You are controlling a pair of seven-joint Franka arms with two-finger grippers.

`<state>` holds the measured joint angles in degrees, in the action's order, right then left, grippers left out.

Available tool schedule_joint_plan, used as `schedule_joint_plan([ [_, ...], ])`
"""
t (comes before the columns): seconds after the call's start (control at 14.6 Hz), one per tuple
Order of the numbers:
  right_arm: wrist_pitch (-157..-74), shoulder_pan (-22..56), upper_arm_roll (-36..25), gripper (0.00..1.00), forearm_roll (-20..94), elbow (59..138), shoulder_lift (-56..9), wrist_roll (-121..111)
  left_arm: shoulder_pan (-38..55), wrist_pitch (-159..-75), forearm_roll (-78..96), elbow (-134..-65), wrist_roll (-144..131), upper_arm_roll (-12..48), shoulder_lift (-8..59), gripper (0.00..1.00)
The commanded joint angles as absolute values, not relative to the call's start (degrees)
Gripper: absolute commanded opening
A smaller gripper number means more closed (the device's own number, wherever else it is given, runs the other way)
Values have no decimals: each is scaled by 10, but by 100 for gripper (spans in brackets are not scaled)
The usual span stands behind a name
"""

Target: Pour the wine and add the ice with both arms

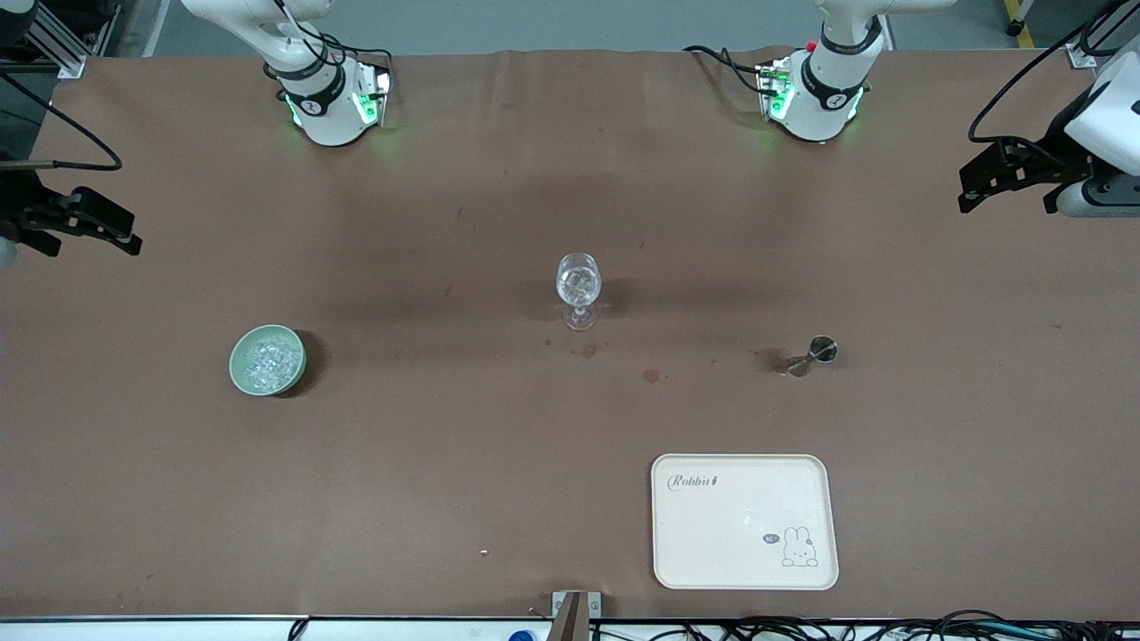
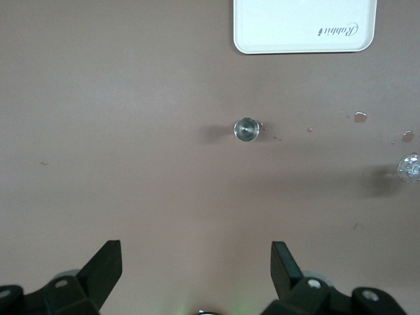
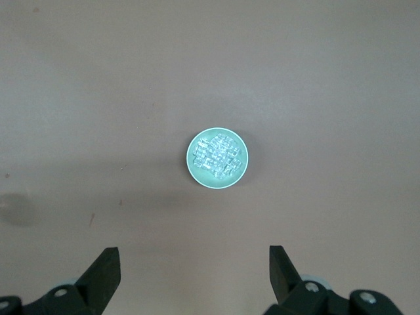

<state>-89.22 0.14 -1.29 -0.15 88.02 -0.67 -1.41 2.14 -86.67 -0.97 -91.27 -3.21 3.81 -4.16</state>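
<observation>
A clear wine glass [image 1: 579, 283] stands mid-table with glassy chunks in its bowl; it also shows in the left wrist view [image 2: 409, 168]. A pale green bowl [image 1: 267, 360] full of ice [image 1: 266, 361] sits toward the right arm's end. A small metal jigger [image 1: 816, 352] stands toward the left arm's end. My left gripper [image 1: 971, 191] is open and empty, high over that end of the table, with the jigger [image 2: 247, 129] below it [image 2: 197, 252]. My right gripper [image 1: 125, 236] is open and empty, high over the bowl's end [image 3: 195, 256], with the bowl [image 3: 217, 157] and ice [image 3: 216, 155] below.
A cream tray [image 1: 745, 521] with a rabbit print lies near the front edge, nearer the camera than the jigger; its edge shows in the left wrist view [image 2: 305, 29]. Small wet spots [image 1: 652, 375] mark the brown table cover between glass and jigger.
</observation>
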Motion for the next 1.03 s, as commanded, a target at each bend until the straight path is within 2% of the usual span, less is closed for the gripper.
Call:
schedule_joint_plan([
  [0.0, -897, -2, -11, 100, -3, 883, -8, -19, 21, -866, -10, -906, -34, 37, -41, 100],
  [0.21, -899, -3, -11, 100, -4, 883, -9, -19, 27, -866, -16, -892, -32, 37, -32, 100],
  [0.41, -907, -4, -11, 100, -4, 885, -14, -18, 17, -864, -19, -848, -26, 33, 17, 100],
  [0.62, -915, -6, -12, 100, -4, 885, -24, -18, 17, -863, -23, -850, 18, 32, 37, 100],
  [0.96, -981, -11, -15, 100, -4, 903, -69, -19, -3, -864, -18, -853, -3, 32, 87, 100],
])
